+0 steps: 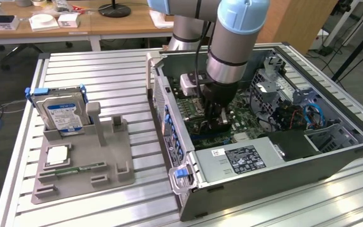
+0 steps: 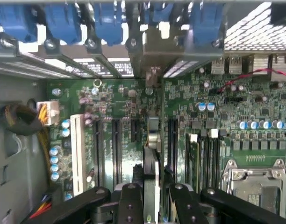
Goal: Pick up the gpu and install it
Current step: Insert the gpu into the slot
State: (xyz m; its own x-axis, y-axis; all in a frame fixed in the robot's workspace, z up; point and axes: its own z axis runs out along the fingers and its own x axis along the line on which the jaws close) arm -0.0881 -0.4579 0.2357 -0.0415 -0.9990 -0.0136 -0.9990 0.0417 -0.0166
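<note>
Holder tray is sitting at the exterior view's left, carrying a silver hard drive; to its right the gripper is reaching down inside the open computer case. Seen from the wrist, its fingers are clenching the gpu, which is standing edge-on over the motherboard, long axis running along the slots toward the rear brackets.

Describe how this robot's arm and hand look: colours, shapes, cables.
The arm is a thick round tube with pale blue joint caps, a brushed silver section and dark rings. A black cable runs down beside it. A white boxy module sits at the wrist. The hand is black, its linkage fingers studded with round bolts.
</note>
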